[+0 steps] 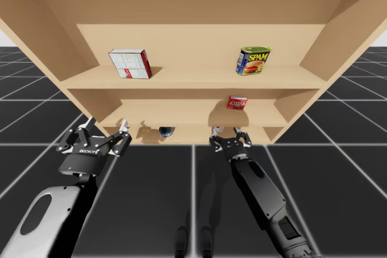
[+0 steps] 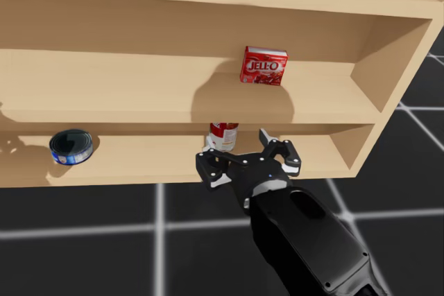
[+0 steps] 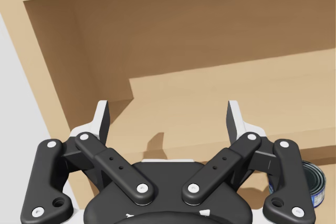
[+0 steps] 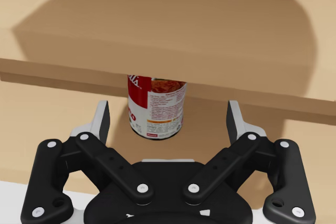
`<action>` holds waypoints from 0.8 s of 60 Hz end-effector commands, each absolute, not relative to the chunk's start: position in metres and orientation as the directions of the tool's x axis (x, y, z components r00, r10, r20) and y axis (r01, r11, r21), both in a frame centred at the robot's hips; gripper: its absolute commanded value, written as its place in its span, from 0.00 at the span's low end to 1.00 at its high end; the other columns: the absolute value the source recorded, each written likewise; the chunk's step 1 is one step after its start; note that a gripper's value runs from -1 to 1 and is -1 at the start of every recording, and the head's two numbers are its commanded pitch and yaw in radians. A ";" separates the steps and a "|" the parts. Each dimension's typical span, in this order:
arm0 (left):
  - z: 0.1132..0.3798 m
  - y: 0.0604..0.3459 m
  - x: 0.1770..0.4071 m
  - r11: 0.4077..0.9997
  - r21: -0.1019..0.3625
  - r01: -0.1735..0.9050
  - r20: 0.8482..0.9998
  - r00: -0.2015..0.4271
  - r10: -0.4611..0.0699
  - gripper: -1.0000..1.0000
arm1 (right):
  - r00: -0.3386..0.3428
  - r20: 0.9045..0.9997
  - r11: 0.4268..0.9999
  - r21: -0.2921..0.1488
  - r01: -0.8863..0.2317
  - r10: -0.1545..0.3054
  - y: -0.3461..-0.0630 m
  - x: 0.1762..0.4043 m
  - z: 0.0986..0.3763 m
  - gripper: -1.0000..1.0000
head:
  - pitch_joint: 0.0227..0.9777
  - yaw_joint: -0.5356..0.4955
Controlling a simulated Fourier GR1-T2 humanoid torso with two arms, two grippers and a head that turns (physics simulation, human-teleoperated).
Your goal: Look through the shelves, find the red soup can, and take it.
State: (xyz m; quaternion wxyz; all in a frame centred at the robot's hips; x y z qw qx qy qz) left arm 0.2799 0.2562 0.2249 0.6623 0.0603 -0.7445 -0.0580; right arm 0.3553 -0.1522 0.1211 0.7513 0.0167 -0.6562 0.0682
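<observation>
Wooden shelves carry the goods. On the bottom shelf, nearer its right end, the soup can stands just ahead of the released right end effector. Advance under the upper board, centre, then clench.

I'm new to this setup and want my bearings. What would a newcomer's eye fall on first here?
The red soup can standing upright on the lowest shelf, straight ahead of my open right hand, draws the eye first. Next come the red box on the middle shelf above it, and the blue tin standing upright further left on the lowest shelf, beside my open left hand.
</observation>
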 end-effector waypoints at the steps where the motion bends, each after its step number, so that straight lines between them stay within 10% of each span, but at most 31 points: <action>1: 0.225 0.257 0.280 0.986 0.165 -0.014 0.979 -0.116 -0.165 0.00 | 0.151 0.985 0.990 -0.065 -0.126 0.084 -0.144 0.373 0.117 0.00 | 0.72 0.34; 45: 0.226 0.259 0.280 0.987 0.160 -0.017 0.980 -0.115 -0.161 0.00 | 0.202 0.973 0.988 -0.083 -0.130 0.109 -0.132 0.414 0.101 0.00 | 0.72 0.35; 46: 0.226 0.259 0.280 0.987 0.160 -0.017 0.980 -0.115 -0.160 0.00 | 0.199 0.974 0.988 -0.086 -0.131 0.111 -0.132 0.413 0.101 0.03 | 0.72 0.35; 48: 0.226 0.259 0.280 0.987 0.160 -0.018 0.980 -0.115 -0.161 0.00 | 0.187 0.975 0.988 -0.098 -0.122 0.120 -0.133 0.413 0.099 0.61 | 0.72 0.35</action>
